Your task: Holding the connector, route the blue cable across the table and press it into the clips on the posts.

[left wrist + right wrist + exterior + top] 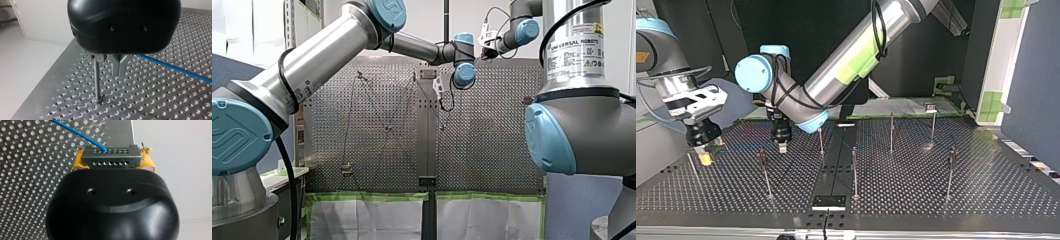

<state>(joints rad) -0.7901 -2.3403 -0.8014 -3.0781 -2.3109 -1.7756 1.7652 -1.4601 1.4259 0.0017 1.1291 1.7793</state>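
Observation:
My right gripper (113, 155) is shut on a dark multi-hole connector (111, 158), held between yellow pads (77, 162). The blue cable (77, 133) leaves the connector and runs out over the perforated table. In the top view my right gripper (705, 157) hangs low at the left, near the table's edge. My left gripper (120, 73) is shut, its metal fingers together with nothing seen between them. It hovers just above the table beside a thin post with a clip (97, 77). The blue cable (175, 69) runs past behind the fingers. In the top view my left gripper (781, 145) is left of centre.
Several thin posts stand on the perforated table (986, 190), among them one (765, 172) near my left gripper, one (854, 172) in the middle and one (951, 172) at the top view's right. A small black plate (828, 201) lies at the near edge.

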